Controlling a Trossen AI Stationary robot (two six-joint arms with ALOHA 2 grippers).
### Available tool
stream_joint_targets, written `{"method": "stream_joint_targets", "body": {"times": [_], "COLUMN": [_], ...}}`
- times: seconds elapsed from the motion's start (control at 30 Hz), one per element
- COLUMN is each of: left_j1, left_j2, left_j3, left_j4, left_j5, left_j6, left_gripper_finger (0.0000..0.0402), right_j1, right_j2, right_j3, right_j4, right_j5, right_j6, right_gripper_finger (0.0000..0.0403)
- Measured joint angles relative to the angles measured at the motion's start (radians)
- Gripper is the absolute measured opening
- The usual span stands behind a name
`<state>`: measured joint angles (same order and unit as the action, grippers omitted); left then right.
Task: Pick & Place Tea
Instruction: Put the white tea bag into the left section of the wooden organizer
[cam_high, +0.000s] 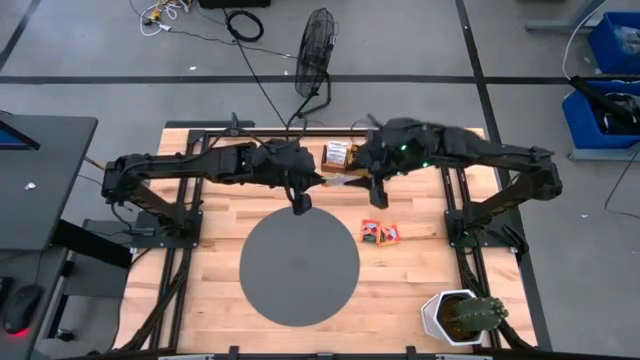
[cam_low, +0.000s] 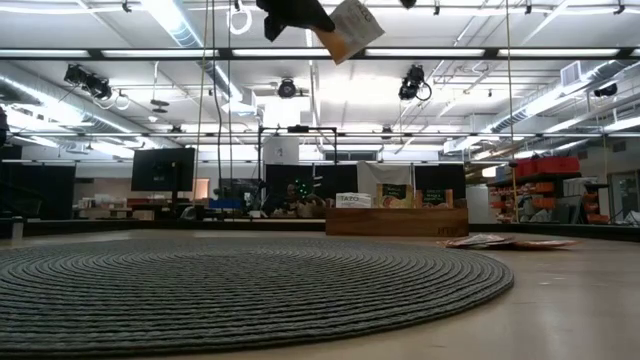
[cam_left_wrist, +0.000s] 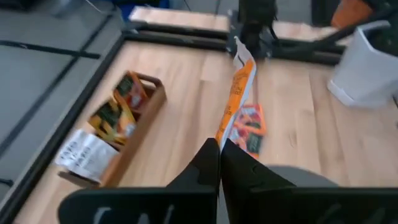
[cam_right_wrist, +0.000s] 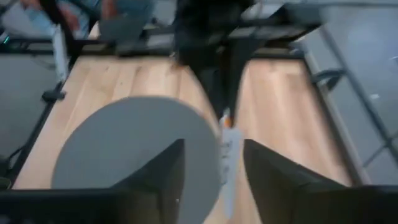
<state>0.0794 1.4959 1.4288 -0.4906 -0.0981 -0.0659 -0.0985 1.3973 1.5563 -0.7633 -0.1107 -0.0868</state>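
Note:
An orange-and-white tea packet (cam_high: 344, 180) hangs in the air above the table's far middle, between both grippers. My left gripper (cam_left_wrist: 219, 163) is shut on it. My right gripper (cam_right_wrist: 214, 169) faces it from the right and is open; its fingers stand on either side of the packet's other end (cam_right_wrist: 225, 149) without touching it. Two more packets (cam_high: 380, 232) lie flat on the wood to the right of the grey disc (cam_high: 298, 267). A wooden box (cam_high: 338, 155) at the far edge holds several packets standing upright. My left gripper pinches the tea packet by one edge (cam_left_wrist: 222, 140) between its two shut fingers, coming at a downward slant from the table's left. The packet is lifted clear of the table. It stands on edge and stretches away from the fingers toward my right gripper.
A white pot with a cactus (cam_high: 460, 315) stands at the near right corner. The arms' black frames run along both sides of the table (cam_high: 420, 270). Bare wood shows between the disc and the pot. A fan (cam_high: 316, 40) stands on the floor beyond the far edge.

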Motion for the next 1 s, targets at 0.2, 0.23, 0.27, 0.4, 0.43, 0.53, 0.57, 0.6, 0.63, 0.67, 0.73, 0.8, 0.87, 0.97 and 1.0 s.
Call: {"method": "stream_joint_targets", "body": {"times": [0.2,0.23,0.27,0.4,0.43,0.53,0.57,0.6,0.63,0.67,0.73,0.8,0.87,0.97,1.0], "left_j1": [-0.001,-0.001,-0.001,-0.001,-0.001,-0.001,-0.001,-0.001,0.001,0.002,0.003,0.002,0.002,0.002,0.002], "left_j2": [-0.031,-0.034,-0.035,-0.051,-0.052,-0.056,-0.057,-0.058,-0.058,-0.058,-0.058,-0.058,-0.058,-0.058,-0.058], "left_j3": [0.0,0.0,0.0,0.0,0.002,0.0,0.0,0.0,0.0,0.0,0.0,0.0,0.0,0.0,0.0], "left_j4": [0.101,0.121,0.153,0.278,0.308,0.348,0.362,0.367,0.367,0.368,0.366,0.371,0.374,0.389,0.394], "left_j5": [-0.061,-0.066,-0.066,-0.066,-0.066,-0.066,-0.066,-0.066,-0.066,-0.066,-0.066,-0.066,-0.066,-0.066,-0.066], "left_j6": [-0.005,-0.005,-0.004,-0.003,-0.001,0.0,0.004,0.006,0.007,0.007,0.007,0.007,0.008,0.007,0.007], "left_gripper_finger": [0.0004,0.0004,0.0003,0.0003,0.0003,0.0003,0.0003,0.0003,0.0003,0.0003,0.0002,0.0002,0.0002,0.0002,0.0002], "right_j1": [-0.04,-0.048,-0.054,-0.069,-0.072,-0.079,-0.081,-0.085,-0.089,-0.093,-0.101,-0.109,-0.112,-0.112,-0.112], "right_j2": [-0.002,-0.002,-0.002,-0.001,-0.001,-0.001,-0.001,-0.001,-0.001,-0.001,-0.001,-0.001,0.005,0.016,0.019], "right_j3": [0.134,0.147,0.159,0.207,0.217,0.247,0.256,0.265,0.27,0.274,0.277,0.277,0.277,0.277,0.277], "right_j4": [-0.096,-0.098,-0.101,-0.089,-0.08,-0.074,-0.073,-0.073,-0.072,-0.073,-0.074,-0.079,-0.091,-0.109,-0.11], "right_j5": [0.077,0.077,0.077,0.075,0.072,0.065,0.065,0.057,0.041,0.02,-0.007,-0.035,-0.064,-0.073,-0.073], "right_j6": [0.0,0.0,0.003,0.025,0.026,0.029,0.034,0.041,0.05,0.057,0.076,0.089,0.098,0.105,0.105], "right_gripper_finger": [0.0222,0.0227,0.0231,0.0234,0.0233,0.0229,0.0228,0.0226,0.0226,0.0226,0.0226,0.0226,0.0226,0.0226,0.0225]}}
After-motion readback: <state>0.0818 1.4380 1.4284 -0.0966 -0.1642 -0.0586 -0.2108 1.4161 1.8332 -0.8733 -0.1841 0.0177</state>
